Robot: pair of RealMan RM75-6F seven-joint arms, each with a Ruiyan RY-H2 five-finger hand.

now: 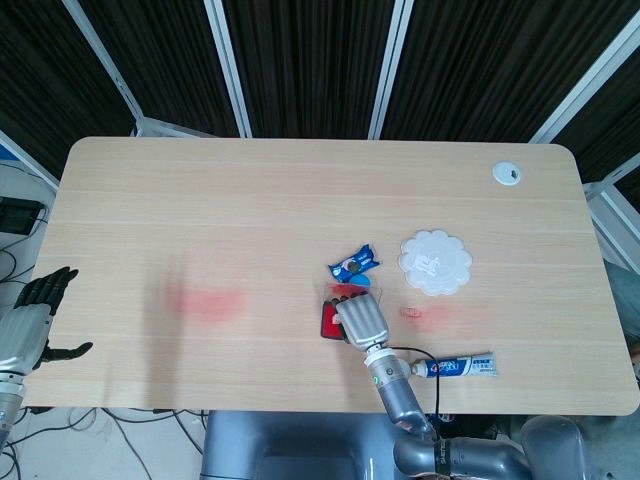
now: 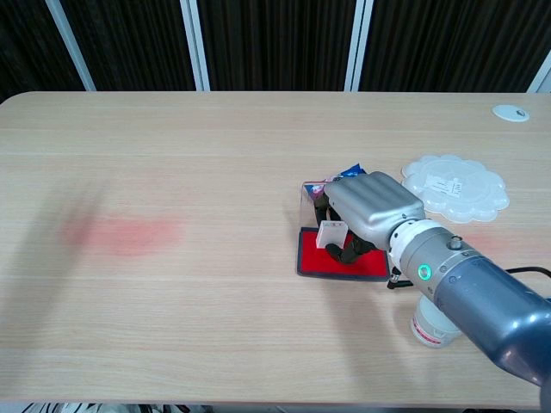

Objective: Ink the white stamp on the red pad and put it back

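holding white stamp (image 2: 331, 233) on red pad (image 2: 320, 259), right hand (image 2: 372, 208) clamped around it, left hand (image 1: 32, 318) off-table, fingers apart

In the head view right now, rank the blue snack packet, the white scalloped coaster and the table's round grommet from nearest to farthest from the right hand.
1. blue snack packet, just beyond the right hand
2. white scalloped coaster, farther right
3. round grommet, far right corner
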